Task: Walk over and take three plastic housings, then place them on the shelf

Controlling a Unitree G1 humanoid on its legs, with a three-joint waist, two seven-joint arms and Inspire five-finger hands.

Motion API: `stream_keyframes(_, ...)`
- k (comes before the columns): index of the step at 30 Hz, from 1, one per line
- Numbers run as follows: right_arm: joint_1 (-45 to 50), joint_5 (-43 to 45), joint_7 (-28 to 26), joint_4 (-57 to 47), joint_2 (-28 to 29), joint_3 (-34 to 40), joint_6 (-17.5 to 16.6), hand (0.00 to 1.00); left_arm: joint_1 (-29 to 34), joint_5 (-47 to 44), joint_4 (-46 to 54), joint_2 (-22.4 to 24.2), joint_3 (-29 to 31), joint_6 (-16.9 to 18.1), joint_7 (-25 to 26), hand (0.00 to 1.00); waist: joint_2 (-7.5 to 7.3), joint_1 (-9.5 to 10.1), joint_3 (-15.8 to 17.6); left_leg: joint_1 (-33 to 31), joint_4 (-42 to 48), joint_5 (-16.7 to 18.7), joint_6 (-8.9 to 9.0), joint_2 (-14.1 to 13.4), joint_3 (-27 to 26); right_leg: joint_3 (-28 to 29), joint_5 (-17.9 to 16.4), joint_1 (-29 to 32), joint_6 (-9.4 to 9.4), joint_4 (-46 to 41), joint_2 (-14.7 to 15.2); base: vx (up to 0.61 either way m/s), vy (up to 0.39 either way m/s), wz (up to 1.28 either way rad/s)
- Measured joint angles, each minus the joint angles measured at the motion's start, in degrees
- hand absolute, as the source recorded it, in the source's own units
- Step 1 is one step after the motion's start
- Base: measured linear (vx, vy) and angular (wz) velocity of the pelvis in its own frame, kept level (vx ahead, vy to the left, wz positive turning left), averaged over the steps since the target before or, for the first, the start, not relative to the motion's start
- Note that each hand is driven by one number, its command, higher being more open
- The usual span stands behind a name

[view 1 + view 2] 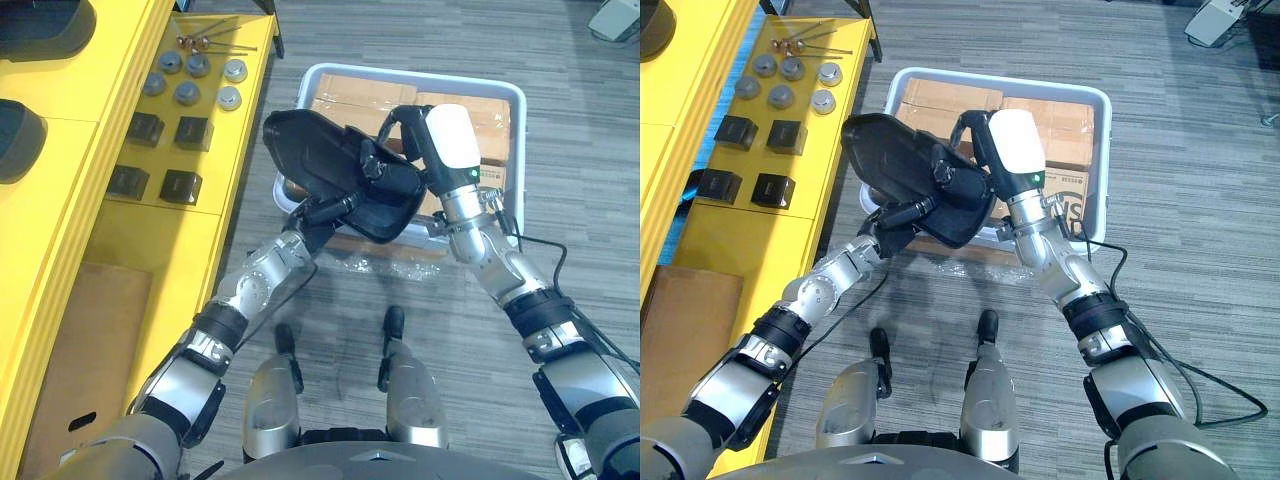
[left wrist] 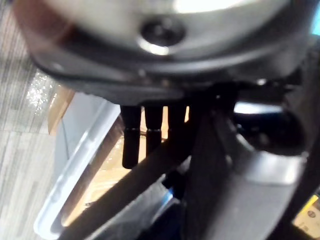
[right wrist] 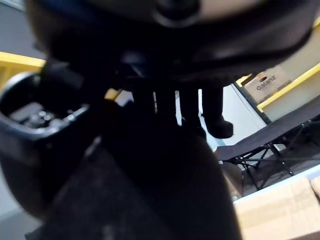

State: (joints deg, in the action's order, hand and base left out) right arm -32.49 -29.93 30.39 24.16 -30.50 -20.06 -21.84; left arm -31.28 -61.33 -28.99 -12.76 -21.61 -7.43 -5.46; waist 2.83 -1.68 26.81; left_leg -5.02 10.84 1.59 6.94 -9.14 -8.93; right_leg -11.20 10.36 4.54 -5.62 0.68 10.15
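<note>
Stacked black plastic housings (image 1: 320, 155) hang between my two hands above the grey bin (image 1: 420, 80). My left hand (image 1: 318, 213) is under the stack's lower edge, its straight fingers (image 2: 150, 135) lying against the housing. From the right, my right hand (image 1: 450, 140), white-covered, has its dark fingers (image 1: 397, 118) curled over the stack's upper edge. Close up, the housing (image 3: 150, 190) blocks most of the right wrist view. Two more dark rounded shapes (image 1: 40, 25) lie on the yellow shelf (image 1: 120, 240) at the far left.
The bin holds cardboard boxes (image 1: 350, 95). On the yellow shelf sit several small black blocks (image 1: 190, 130) and grey round parts (image 1: 190, 92). A brown cardboard sheet (image 1: 90, 340) lies lower on the shelf. Crumpled clear film (image 1: 370, 265) lies on the grey floor.
</note>
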Motion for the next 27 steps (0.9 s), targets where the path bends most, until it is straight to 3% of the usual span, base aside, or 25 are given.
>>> stream_keyframes(8,13.0,1.5,0.9,-6.1,7.1,3.7,-0.1,0.0,9.5,0.5,2.8,1.6,-1.1,4.1,-0.8,0.0,-0.47,0.03,-5.2,2.1,-1.9,0.5,0.31,0.0,-0.5,-0.2,0.1,-2.3,-0.04,2.5,-0.3,0.04,0.007,-0.01)
stream_keyframes(9,15.2,1.6,1.7,-7.5,8.2,4.0,-0.6,1.0,11.1,0.9,4.3,1.7,-1.1,4.8,-0.7,0.0,-0.55,0.05,-5.7,2.6,-2.2,0.5,0.33,0.0,-0.5,-0.3,0.0,-2.9,-0.04,2.6,-0.3,0.0,0.0,0.0)
stream_keyframes(16,26.5,6.9,4.5,-13.0,14.3,5.9,-6.1,1.0,18.9,12.1,12.8,2.9,1.0,10.3,2.6,0.0,-1.82,0.11,-10.5,4.8,-4.2,0.5,0.35,0.1,-0.6,-1.0,-0.2,-4.7,-0.15,3.7,-0.3,0.0,0.0,0.0)
stream_keyframes(18,28.7,8.5,4.9,-14.2,15.2,6.0,-6.7,1.0,21.0,15.0,15.0,3.6,2.4,11.3,4.2,0.0,-2.05,0.2,-11.6,4.9,-4.4,0.4,0.32,0.1,-0.5,-1.1,-0.3,-4.8,-0.17,3.7,-0.3,0.0,0.0,0.0)
stream_keyframes(23,35.1,11.9,4.8,-17.4,15.8,5.9,-6.8,1.0,29.5,32.7,24.3,5.1,7.5,13.4,9.7,0.0,-1.86,0.86,-14.2,6.6,-7.5,-1.0,0.35,0.3,0.2,-2.5,-1.0,-5.7,-0.1,3.7,-0.3,0.0,-0.01,0.1)
stream_keyframes(25,36.2,16.5,2.6,-18.6,15.9,6.3,-7.2,1.0,32.1,37.5,25.9,5.2,8.7,15.2,10.1,0.0,-1.59,1.35,-14.9,6.6,-8.0,-1.4,0.56,0.3,0.3,-2.6,-1.0,-5.6,-0.1,3.7,-0.3,0.0,-0.008,0.05)
stream_keyframes(27,37.9,25.3,-3.3,-21.2,17.1,8.1,-7.8,1.0,35.8,44.0,27.1,5.2,11.0,17.7,11.2,0.0,-1.39,1.64,-15.8,6.7,-8.1,-1.4,0.55,0.3,0.5,-2.9,-1.1,-5.7,-0.1,3.7,-0.3,0.01,-0.004,0.04)
